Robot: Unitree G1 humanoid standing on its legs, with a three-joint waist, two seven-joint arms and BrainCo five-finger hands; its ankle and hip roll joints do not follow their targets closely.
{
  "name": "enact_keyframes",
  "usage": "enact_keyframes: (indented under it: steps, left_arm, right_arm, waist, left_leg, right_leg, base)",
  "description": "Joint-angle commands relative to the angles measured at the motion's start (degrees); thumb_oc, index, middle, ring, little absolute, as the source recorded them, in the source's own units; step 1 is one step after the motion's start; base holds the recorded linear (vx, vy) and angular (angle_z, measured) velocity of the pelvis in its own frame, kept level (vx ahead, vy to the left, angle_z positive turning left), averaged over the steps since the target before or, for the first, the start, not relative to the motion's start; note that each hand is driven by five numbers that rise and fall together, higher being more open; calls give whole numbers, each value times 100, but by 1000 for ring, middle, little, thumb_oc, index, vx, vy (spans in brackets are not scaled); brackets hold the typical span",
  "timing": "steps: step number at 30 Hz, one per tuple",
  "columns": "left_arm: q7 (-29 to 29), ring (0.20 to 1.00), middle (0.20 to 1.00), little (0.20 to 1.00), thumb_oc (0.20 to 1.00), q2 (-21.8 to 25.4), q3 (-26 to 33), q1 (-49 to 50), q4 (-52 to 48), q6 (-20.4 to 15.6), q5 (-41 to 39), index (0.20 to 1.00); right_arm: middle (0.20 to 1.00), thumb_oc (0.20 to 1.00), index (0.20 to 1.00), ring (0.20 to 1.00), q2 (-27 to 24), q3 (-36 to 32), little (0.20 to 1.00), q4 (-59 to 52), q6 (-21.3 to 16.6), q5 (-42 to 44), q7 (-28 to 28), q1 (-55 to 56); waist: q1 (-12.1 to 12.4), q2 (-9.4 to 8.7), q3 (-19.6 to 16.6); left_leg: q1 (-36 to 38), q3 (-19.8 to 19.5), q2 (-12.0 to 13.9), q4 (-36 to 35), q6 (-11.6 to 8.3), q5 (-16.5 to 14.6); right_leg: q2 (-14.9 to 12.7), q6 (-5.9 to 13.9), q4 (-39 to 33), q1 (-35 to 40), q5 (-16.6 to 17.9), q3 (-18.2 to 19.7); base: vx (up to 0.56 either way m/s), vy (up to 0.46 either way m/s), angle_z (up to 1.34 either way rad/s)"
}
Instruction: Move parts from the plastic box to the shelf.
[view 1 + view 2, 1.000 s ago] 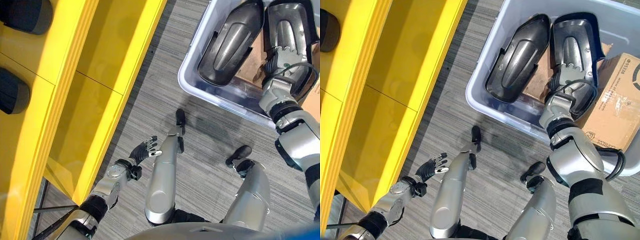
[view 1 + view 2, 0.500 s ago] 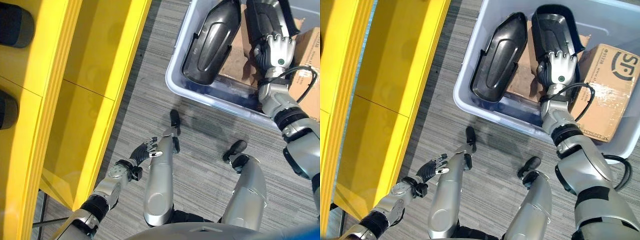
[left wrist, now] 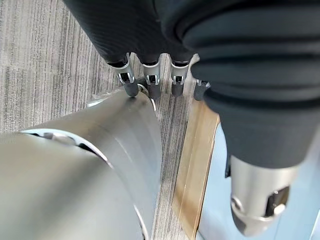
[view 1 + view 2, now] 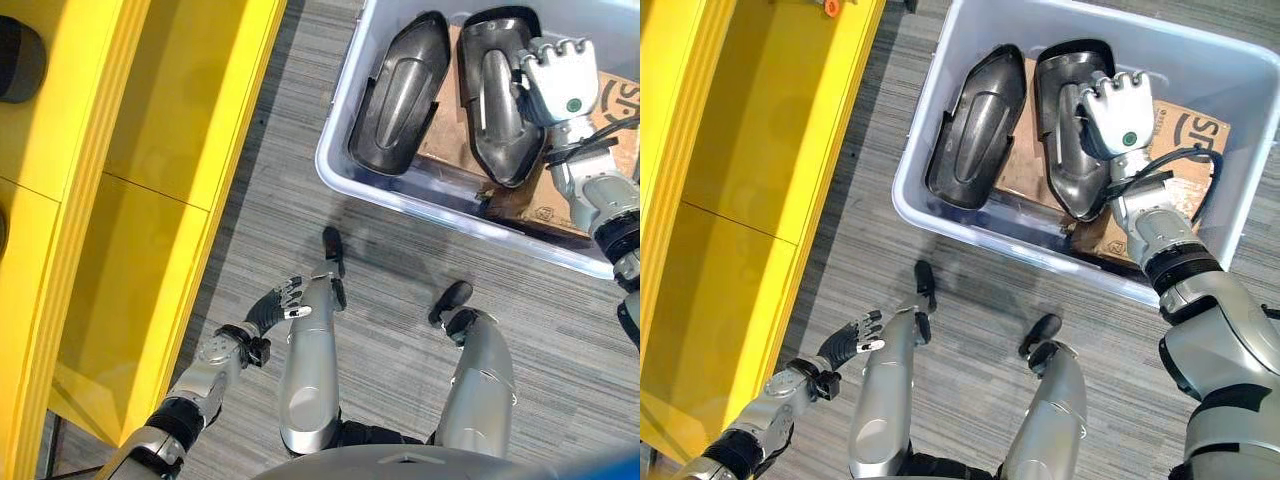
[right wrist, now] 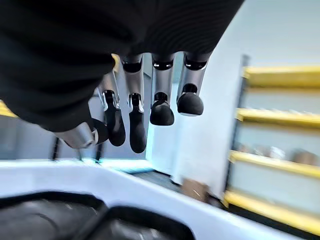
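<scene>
A pale plastic box (image 4: pixel 940 215) sits on the grey floor (image 4: pixel 980 290) to the right of the scene, with two dark moulded parts lying side by side inside it. The left part (image 4: pixel 973 125) lies untouched along the box's left wall. The right part (image 4: pixel 1065 120) lies beside it, partly over a brown cardboard carton (image 4: pixel 1185 130) that fills the right end of the box. The right hand (image 4: pixel 1118 112) is over the right part's right edge, back of the hand upward, fingers bent down toward it; it is held above the part, not touching it. In the right wrist view its fingers (image 5: pixel 161 102) hang loosely curled above the box's rim with the dark parts below them. The left hand (image 4: pixel 283 297) hangs low on the near left, well apart from the box, fingers relaxed and holding nothing. The yellow shelf (image 4: pixel 150 200) runs along the left side of the scene, and a dark rounded object (image 4: pixel 22 58) rests on it at the far left.
</scene>
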Motion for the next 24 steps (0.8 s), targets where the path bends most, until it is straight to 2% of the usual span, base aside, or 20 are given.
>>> enact_keyframes:
  steps: [1, 3, 4, 7, 8, 9, 10, 11, 13, 17, 20, 21, 22, 24]
  left_arm:
    - [-127, 1000, 1000, 1000, 1000, 132, -14, 373, -121, -142, 103, 1000]
    - [-170, 1000, 1000, 1000, 1000, 150, 31, 405, -122, -142, 117, 1000]
    - [-213, 1000, 1000, 1000, 1000, 193, 71, 460, -122, -159, 151, 1000]
    - [-247, 1000, 1000, 1000, 1000, 212, 102, 490, -126, -157, 174, 1000]
    - [-251, 1000, 1000, 1000, 1000, 196, 126, 508, -137, -151, 210, 1000]
    - [-251, 1000, 1000, 1000, 1000, 188, 144, 515, -147, -142, 231, 1000]
    - [-227, 1000, 1000, 1000, 1000, 183, 147, 524, -160, -141, 242, 1000]
    - [-201, 1000, 1000, 1000, 1000, 188, 123, 535, -162, -158, 210, 1000]
    - [-162, 1000, 1000, 1000, 1000, 193, 85, 495, -230, -55, 173, 1000]
    - [-110, 1000, 1000, 1000, 1000, 140, 14, 342, -291, 153, 229, 1000]
    - [-84, 1000, 1000, 1000, 1000, 84, -40, 279, -259, 174, 255, 1000]
    - [-58, 1000, 1000, 1000, 1000, 44, -93, 237, -244, 174, 233, 1000]
    - [-31, 1000, 1000, 1000, 1000, 16, -126, 191, -222, 196, 213, 1000]
    - [-60, 1000, 1000, 1000, 1000, 17, -137, 159, -179, 193, 209, 1000]
  right_arm:
    - [200, 200, 200, 200, -362, 89, 200, -55, -153, -362, 12, -300]
    - [200, 200, 200, 200, -422, 147, 200, -189, -160, -340, 150, -311]
    - [200, 200, 200, 200, -486, 169, 200, -316, -91, 55, 462, -322]
    - [216, 216, 216, 216, -473, 173, 216, -265, 23, 467, 814, -287]
    - [514, 514, 514, 514, -447, 135, 514, -218, 334, 1110, 1140, -182]
    - [774, 774, 774, 774, -423, 103, 774, -161, 500, 1603, 1224, -129]
    - [1000, 1000, 1000, 1000, -366, 23, 1000, -28, 610, 2133, 1247, -79]
    - [1000, 1000, 1000, 1000, -214, -220, 1000, 306, 677, 2984, 1258, 19]
    - [1000, 1000, 1000, 1000, 37, -590, 1000, 736, 610, 3385, 1398, 47]
    - [1000, 1000, 1000, 1000, 392, -743, 1000, 1517, 677, 3166, 1898, -194]
    - [1000, 1000, 1000, 1000, 524, -507, 1000, 1827, 761, 2899, 2145, -414]
    - [1000, 1000, 1000, 1000, 589, -317, 1000, 1953, 741, 2511, 2289, -543]
    - [1000, 1000, 1000, 1000, 583, -49, 1000, 1951, 748, 1627, 2347, -646]
    - [1000, 1000, 1000, 1000, 519, 261, 1000, 1916, 759, 1200, 2301, -748]
  waist:
    - [155, -6, -53]
    - [158, -26, -53]
    - [164, -52, -53]
    - [169, -66, -53]
    - [173, -72, -53]
    - [178, -75, -53]
    - [183, -74, -53]
    - [185, -56, -53]
    - [198, -17, -53]
    - [285, 66, -53]
    - [354, 120, -53]
    - [384, 161, -53]
    - [414, 191, -53]
    - [444, 209, -53]
  left_leg:
    - [257, -162, 71, 114, -268, -708]
    - [263, -160, 79, 118, -269, -708]
    - [275, -167, 87, 110, -278, -696]
    - [305, -169, 85, 96, -277, -693]
    - [316, -160, 93, 85, -274, -688]
    - [320, -158, 94, 75, -271, -683]
    - [318, -158, 98, 65, -267, -677]
    - [320, -160, 94, 66, -260, -677]
    - [304, -176, 78, 92, -253, -689]
    - [251, -223, 36, 95, -249, -672]
    - [179, -254, 21, 86, -250, -639]
    - [101, -275, 7, 108, -247, -628]
    - [51, -276, -11, 111, -239, -614]
    - [-36, -304, -21, 135, -234, -597]
  right_leg:
    - [-198, 494, 269, 15, -7, -6]
    - [-194, 491, 276, 23, -11, -10]
    - [-179, 488, 281, 38, -14, -15]
    - [-170, 486, 280, 64, -19, -16]
    - [-177, 486, 275, 81, -19, -25]
    - [-179, 482, 267, 89, -20, -29]
    - [-182, 473, 267, 94, -25, -40]
    - [-189, 450, 289, 104, -47, -42]
    - [-207, 430, 337, 91, -73, -38]
    - [-255, 407, 428, 55, -112, -83]
    - [-296, 389, 496, -2, -133, -131]
    - [-338, 378, 573, -80, -157, -150]
    - [-368, 371, 623, -129, -175, -163]
    - [-403, 372, 693, -206, -187, -180]
  base:
    - [0, 0, 0]
    - [0, 0, 0]
    - [0, 0, 0]
    - [0, 0, 0]
    - [0, 0, 0]
    - [0, 0, 0]
    - [0, 0, 0]
    - [0, 0, 0]
    - [0, 4, 2]
    - [0, 0, 0]
    - [-2, 7, 1]
    - [-2, 35, 7]
    - [4, 36, 13]
    - [11, 11, 16]
